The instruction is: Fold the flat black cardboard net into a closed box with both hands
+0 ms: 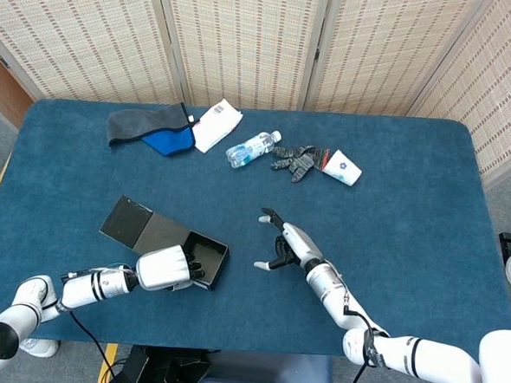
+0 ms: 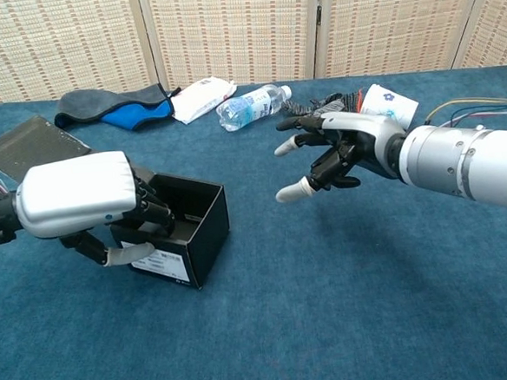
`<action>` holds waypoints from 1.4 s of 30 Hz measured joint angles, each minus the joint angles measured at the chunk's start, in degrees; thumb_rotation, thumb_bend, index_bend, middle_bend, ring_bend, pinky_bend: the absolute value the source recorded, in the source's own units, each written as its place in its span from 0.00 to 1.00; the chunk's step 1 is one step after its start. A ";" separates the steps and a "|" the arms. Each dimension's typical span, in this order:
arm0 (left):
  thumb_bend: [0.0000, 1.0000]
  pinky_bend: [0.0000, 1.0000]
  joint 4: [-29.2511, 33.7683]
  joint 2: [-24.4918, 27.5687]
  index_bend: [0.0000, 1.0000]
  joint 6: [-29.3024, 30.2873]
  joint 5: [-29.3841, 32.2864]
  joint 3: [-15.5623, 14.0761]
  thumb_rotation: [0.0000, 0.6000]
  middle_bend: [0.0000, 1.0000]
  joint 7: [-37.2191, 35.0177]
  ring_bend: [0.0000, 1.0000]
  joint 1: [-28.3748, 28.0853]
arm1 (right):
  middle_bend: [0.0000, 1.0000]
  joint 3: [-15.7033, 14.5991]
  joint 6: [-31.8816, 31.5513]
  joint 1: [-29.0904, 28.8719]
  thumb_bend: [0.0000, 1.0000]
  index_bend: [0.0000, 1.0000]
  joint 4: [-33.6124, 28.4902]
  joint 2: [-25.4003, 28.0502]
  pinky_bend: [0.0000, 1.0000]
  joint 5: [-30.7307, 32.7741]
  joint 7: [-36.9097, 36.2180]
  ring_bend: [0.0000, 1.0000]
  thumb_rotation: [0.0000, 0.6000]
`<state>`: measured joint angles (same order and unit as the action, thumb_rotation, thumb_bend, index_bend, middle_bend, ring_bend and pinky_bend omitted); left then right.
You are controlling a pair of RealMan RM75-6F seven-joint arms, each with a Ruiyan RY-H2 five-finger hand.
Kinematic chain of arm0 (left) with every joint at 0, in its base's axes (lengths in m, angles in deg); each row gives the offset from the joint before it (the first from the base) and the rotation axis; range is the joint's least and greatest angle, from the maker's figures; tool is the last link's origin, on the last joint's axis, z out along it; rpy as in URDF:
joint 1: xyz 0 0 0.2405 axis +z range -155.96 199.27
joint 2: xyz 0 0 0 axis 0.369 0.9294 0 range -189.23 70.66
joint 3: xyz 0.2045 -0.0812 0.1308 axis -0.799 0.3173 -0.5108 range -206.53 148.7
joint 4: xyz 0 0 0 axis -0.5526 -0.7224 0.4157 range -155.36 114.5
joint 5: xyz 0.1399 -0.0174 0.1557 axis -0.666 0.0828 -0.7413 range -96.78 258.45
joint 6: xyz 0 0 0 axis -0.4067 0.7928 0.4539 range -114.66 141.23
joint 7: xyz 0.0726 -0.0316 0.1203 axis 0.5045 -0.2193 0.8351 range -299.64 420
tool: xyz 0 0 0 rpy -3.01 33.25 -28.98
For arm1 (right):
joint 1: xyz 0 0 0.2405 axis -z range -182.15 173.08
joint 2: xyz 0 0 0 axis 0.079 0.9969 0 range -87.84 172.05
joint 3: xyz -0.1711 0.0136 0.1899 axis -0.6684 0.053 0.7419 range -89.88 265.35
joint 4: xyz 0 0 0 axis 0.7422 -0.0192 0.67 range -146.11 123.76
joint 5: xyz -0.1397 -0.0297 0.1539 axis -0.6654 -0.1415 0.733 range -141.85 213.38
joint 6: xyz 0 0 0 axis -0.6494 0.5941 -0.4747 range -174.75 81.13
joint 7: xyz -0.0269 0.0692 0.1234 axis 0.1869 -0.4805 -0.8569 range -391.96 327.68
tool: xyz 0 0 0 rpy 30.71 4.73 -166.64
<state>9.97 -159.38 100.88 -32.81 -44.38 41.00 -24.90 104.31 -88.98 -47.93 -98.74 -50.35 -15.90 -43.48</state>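
Two hands are in play, but only one is working. My left hand (image 2: 84, 197) grips the near wall of the black box (image 1: 187, 252), fingers hooked over the rim into the cavity and thumb pressed on the outside face, low and left of centre in the head view. The walls stand up, the top is open, and the lid flap (image 1: 129, 221) lies stretched out flat toward the left edge of the frame. My right hand (image 2: 333, 150) hangs in the air to the right of the box, well apart from it, fingers spread and holding nothing.

I judge the tray is formed and turning it is the step in hand. Next I should let go of the box with the left hand and move that hand left, beside the lid flap, while the right hand comes nearer the box. My left fingers must leave the cavity before the flap can seat.
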 measured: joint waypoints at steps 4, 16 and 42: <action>0.52 0.85 -0.65 0.93 0.43 1.19 0.32 0.21 1.00 0.39 0.57 0.59 0.44 | 0.14 0.08 -0.10 -0.06 0.08 0.00 0.02 0.04 0.90 -0.59 0.03 0.74 1.00; 0.42 0.82 4.85 4.39 0.16 0.42 3.74 1.98 1.00 0.11 4.26 0.51 3.00 | 0.13 -0.21 -0.98 -0.60 0.08 0.00 -0.22 -0.06 0.90 -1.31 1.83 0.74 1.00; 0.38 0.82 12.81 10.61 0.12 1.51 17.14 12.54 1.00 0.09 3.85 0.52 11.79 | 0.11 -2.02 4.99 -8.40 0.00 0.00 8.51 -6.08 0.90 -0.20 9.64 0.74 1.00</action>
<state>22.78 -148.78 102.39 -15.67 -31.83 44.85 -13.11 102.29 -83.99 -56.33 -90.24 -56.43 -16.10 -33.84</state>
